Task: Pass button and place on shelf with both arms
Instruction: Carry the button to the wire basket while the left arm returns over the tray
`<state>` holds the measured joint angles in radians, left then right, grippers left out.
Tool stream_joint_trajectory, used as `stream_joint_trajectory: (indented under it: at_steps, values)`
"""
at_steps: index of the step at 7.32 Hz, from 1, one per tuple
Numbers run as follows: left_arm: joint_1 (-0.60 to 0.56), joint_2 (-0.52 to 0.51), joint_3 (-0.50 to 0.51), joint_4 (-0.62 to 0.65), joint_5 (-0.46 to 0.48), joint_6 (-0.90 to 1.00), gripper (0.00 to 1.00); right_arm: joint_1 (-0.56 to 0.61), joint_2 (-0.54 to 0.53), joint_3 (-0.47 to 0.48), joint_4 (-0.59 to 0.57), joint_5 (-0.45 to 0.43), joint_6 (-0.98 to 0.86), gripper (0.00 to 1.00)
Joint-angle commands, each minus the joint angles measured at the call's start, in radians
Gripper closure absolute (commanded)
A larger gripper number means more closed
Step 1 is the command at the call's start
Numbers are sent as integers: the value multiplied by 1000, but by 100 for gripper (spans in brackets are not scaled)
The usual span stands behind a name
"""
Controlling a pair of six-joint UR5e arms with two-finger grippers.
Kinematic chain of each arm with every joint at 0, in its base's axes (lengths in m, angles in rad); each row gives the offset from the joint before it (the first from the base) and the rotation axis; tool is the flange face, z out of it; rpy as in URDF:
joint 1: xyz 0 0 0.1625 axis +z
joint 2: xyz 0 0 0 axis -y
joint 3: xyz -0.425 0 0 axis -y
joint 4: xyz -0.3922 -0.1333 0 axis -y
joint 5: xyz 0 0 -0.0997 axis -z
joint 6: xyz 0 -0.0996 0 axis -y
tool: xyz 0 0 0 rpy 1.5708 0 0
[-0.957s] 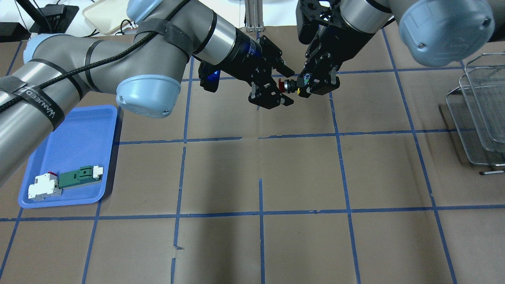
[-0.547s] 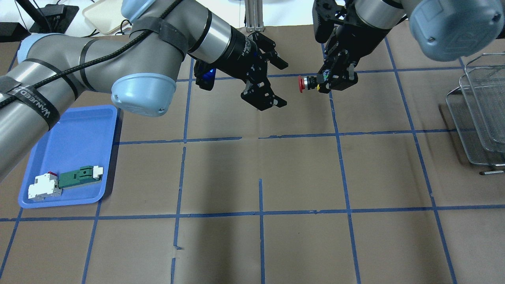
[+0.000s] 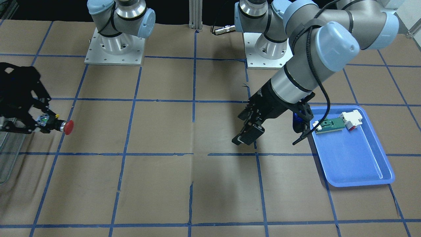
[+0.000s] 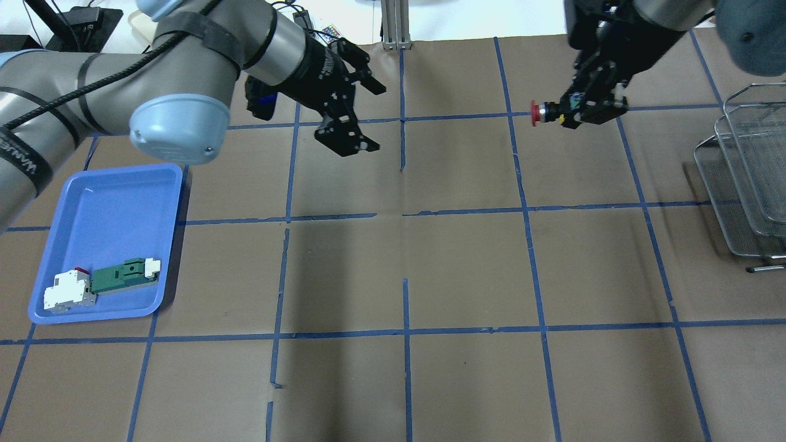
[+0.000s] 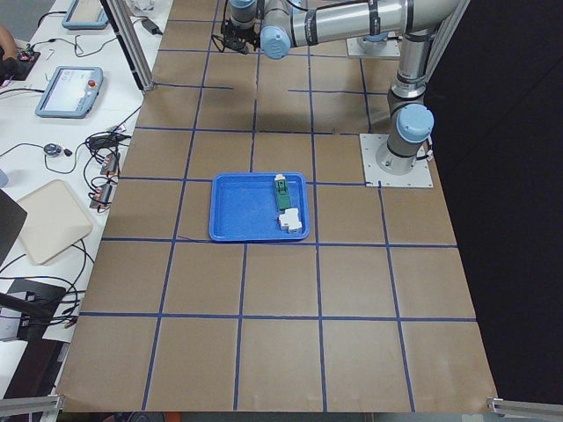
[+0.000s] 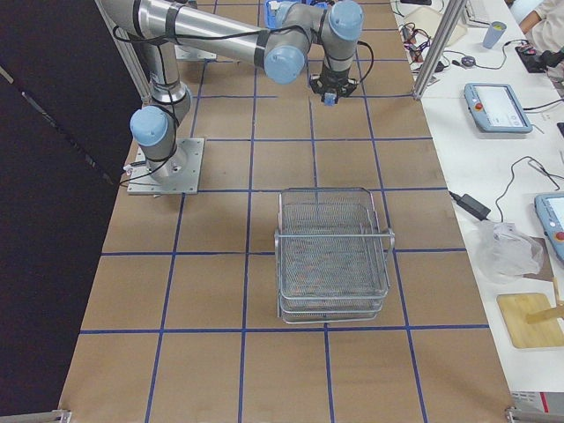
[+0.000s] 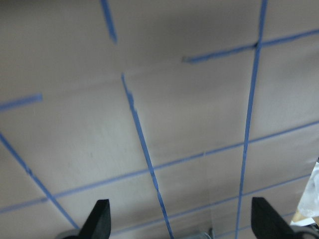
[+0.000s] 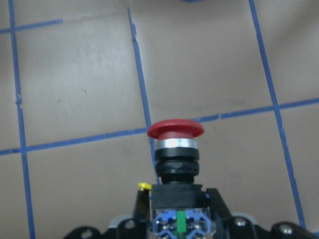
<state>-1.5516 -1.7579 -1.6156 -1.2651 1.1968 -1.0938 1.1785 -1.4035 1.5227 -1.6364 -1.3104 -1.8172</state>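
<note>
Right gripper [image 4: 577,110]: closed on the button [image 4: 543,113], held clear above the table [image 4: 466,270]. The jaws clamp the blue-white rear block. The black body and red cap project forward of the fingertips.

Left gripper [image 4: 376,118]: jaws spread wide, nothing between them, well apart from the button.

Handling, as judged: the button is small, light and rigid. The rounded cap and cylindrical body look likely to slip or roll, so the squared rear block is the sound grip point.

Containers: the shelf [image 6: 333,256] stands well apart from the right gripper, on the side away from the left gripper. No item shows on its top tier. The blue tray [image 4: 110,209], near the left arm and away from its gripper, holds a green-and-white component [image 4: 126,274] touching a white block [image 4: 69,293].
</note>
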Motion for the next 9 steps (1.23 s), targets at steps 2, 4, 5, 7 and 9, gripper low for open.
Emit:
stream_joint_trajectory:
  at_steps: [2, 4, 5, 7, 9]
  values:
    - [44, 121, 51, -271, 387, 672, 0, -296, 92, -16, -78, -62, -339, 100]
    - [33, 187, 111, -415, 385, 801, 0, -361, 154, -24, -155, -63, -459, 100]
    - [33, 208, 90, -504, 391, 801, 0, -364, 184, -24, -195, -85, -459, 100]
    - [45, 219, 103, -551, 395, 804, 0, -366, 192, -12, -198, -110, -443, 83]
    - [53, 183, 63, -543, 528, 872, 0, -366, 179, -16, -185, -110, -433, 19]
